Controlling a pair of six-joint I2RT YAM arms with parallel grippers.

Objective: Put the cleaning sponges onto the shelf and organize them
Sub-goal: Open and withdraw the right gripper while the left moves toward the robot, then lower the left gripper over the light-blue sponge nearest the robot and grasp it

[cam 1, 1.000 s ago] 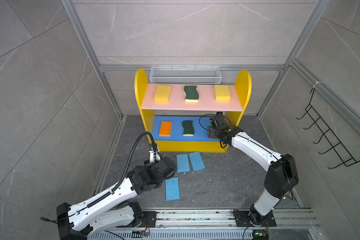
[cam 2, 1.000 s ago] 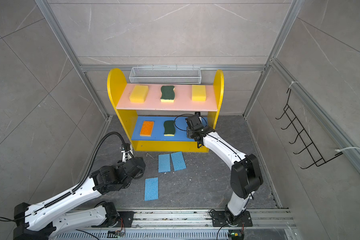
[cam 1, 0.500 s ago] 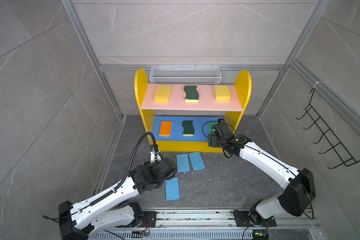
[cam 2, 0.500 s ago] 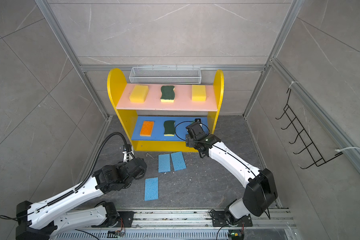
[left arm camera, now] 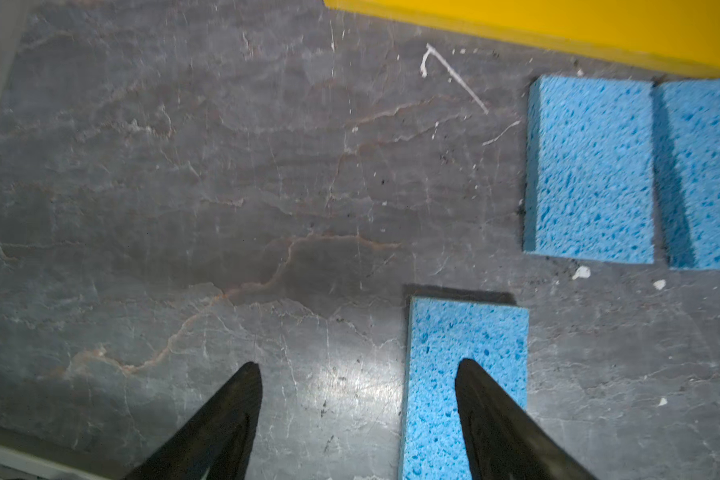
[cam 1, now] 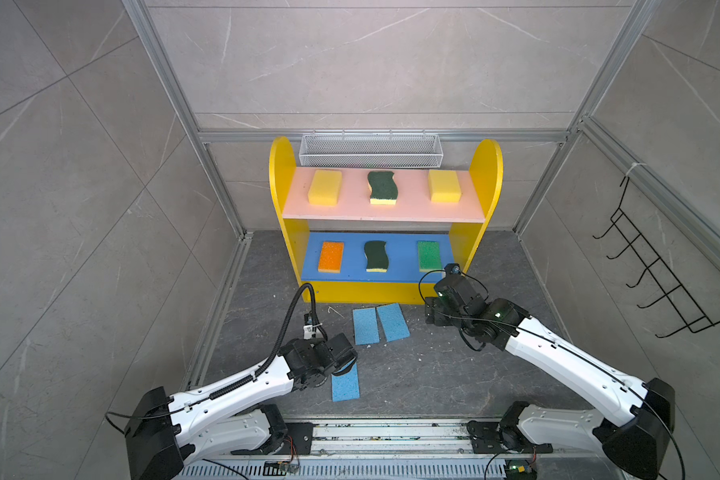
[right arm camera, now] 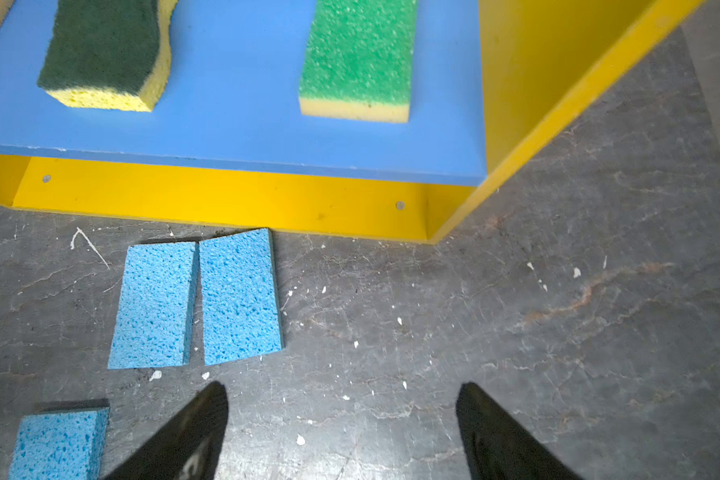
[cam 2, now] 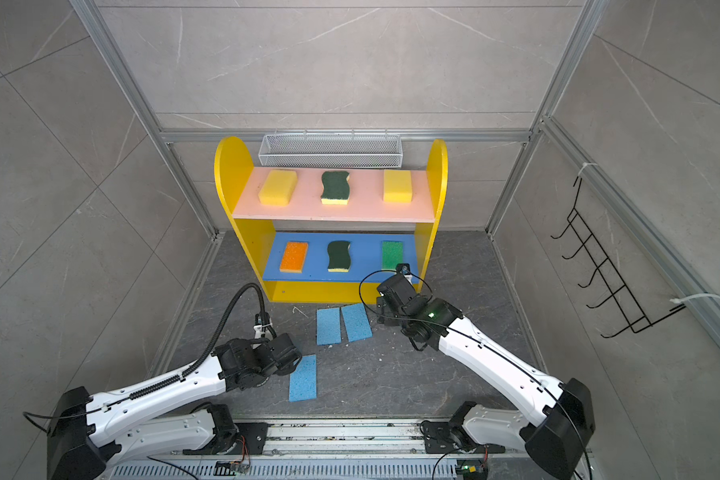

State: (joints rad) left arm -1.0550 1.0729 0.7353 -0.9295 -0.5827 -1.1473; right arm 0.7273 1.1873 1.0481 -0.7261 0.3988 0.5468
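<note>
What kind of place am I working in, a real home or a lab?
Probably a lab test cell dressed as a home corner: tile-look wall panels in aluminium framing, a metal mounting rail along the front, a small yellow shelf.

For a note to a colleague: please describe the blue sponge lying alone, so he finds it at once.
Find the yellow shelf; on the dark floor before it, two thin light-blue sponges lie side by side. The third blue sponge lies alone, farther from the shelf, one end under the left gripper.
</note>
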